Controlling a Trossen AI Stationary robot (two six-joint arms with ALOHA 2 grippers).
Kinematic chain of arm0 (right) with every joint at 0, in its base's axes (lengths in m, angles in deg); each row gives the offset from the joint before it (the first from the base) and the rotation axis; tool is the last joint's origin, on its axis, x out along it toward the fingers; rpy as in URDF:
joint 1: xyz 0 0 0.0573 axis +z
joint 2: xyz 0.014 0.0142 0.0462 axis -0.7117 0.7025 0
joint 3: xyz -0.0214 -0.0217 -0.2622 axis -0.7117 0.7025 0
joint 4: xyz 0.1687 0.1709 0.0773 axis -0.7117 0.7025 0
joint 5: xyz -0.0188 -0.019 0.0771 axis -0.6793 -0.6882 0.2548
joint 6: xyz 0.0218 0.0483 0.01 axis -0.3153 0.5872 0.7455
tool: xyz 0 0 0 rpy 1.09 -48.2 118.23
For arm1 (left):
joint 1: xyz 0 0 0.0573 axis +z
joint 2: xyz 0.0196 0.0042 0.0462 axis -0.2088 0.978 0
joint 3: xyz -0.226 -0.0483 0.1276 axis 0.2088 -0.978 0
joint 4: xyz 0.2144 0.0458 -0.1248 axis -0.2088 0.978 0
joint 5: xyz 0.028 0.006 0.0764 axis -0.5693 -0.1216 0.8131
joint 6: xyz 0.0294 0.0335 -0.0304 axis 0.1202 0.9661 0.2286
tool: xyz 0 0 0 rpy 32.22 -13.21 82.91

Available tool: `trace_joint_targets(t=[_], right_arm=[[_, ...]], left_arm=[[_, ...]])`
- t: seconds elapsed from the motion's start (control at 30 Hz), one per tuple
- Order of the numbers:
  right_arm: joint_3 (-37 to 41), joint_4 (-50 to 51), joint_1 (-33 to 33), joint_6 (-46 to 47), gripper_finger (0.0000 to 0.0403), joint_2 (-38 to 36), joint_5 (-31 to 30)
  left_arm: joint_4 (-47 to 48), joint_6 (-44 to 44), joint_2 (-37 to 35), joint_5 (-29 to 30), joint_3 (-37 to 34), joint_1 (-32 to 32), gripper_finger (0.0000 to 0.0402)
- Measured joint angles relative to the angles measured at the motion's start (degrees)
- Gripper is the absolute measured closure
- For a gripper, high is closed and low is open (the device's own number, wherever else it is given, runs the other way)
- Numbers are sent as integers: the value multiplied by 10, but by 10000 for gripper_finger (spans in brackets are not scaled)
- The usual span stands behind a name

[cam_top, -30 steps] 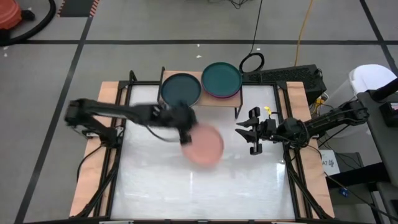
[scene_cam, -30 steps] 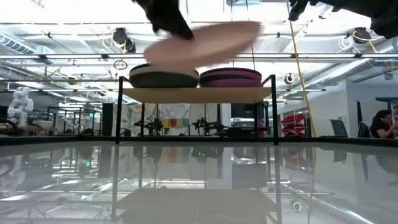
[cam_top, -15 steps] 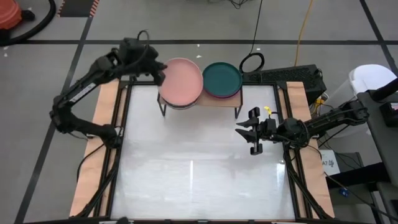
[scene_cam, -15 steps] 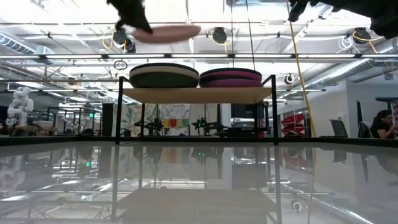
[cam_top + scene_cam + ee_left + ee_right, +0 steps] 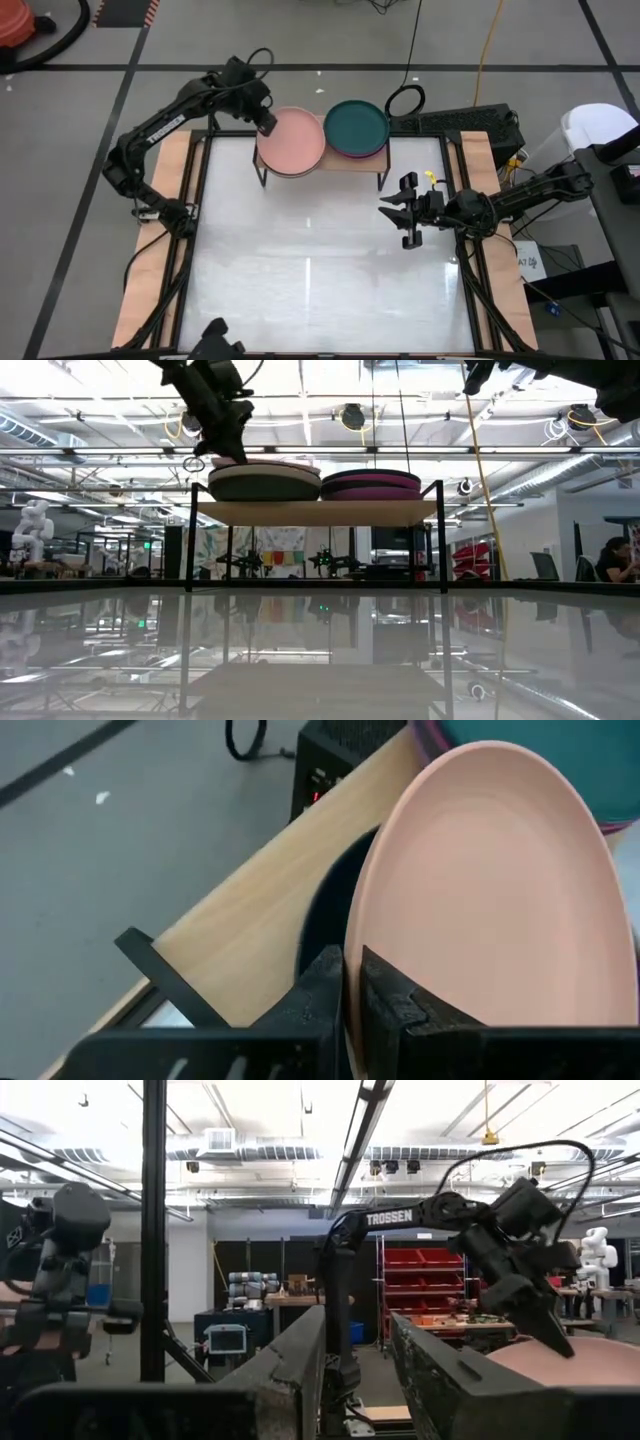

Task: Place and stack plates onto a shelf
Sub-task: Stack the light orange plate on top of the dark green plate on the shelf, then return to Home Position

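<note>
The salmon pink plate point(image 5: 292, 142) lies over the left stack point(image 5: 263, 486) on the light-wood shelf point(image 5: 315, 512). My left gripper point(image 5: 266, 122) is at the plate's far left rim, shut on it. In the left wrist view a dark plate point(image 5: 325, 910) shows under the pink plate point(image 5: 490, 900). The right stack has a dark teal plate point(image 5: 356, 125) on top, with purple and magenta rims point(image 5: 370, 486) below it. My right gripper point(image 5: 410, 212) hovers open over the table's right part, touching nothing. My left gripper pinches the pink plate's rim point(image 5: 365, 945) between its two fingers, one finger on the upper face and one under the rim. The fingers come slanting down from the table's far left. The plate is about level on top of the left stack.
A black box point(image 5: 470, 122) and a cable loop point(image 5: 405, 100) sit beyond the shelf. Wooden strips point(image 5: 170, 200) run along the table's sides. The white tabletop point(image 5: 310, 270) in front of the shelf is bare. A person point(image 5: 612, 560) sits far off in the room.
My left gripper carried the pink plate from over the table's middle up and toward the far edge, over the shelf, then lowered it onto the left stack. The plate, tilted a second ago, now lies level. My right arm kept still.
</note>
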Motion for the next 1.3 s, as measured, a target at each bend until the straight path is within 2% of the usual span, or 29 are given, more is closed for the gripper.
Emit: trace_joint_targets(t=[0.17,0.57,0.9,1.07,1.2,1.3], right_arm=[[0,7,0,0,303,0,0],[0,11,0,0,303,0,0],[0,41,0,1,303,0,0],[0,85,0,5,303,-9,0],[0,155,0,13,303,-33,-3],[0,203,0,32,303,-54,-32]], left_arm=[[10,13,15,2,0,-3,366],[13,33,-12,18,0,-7,249],[-65,71,-122,22,-6,-12,236],[-132,86,-204,22,-79,-47,236],[-240,77,-297,22,-192,-71,236],[-325,60,-365,22,-287,-88,236]])
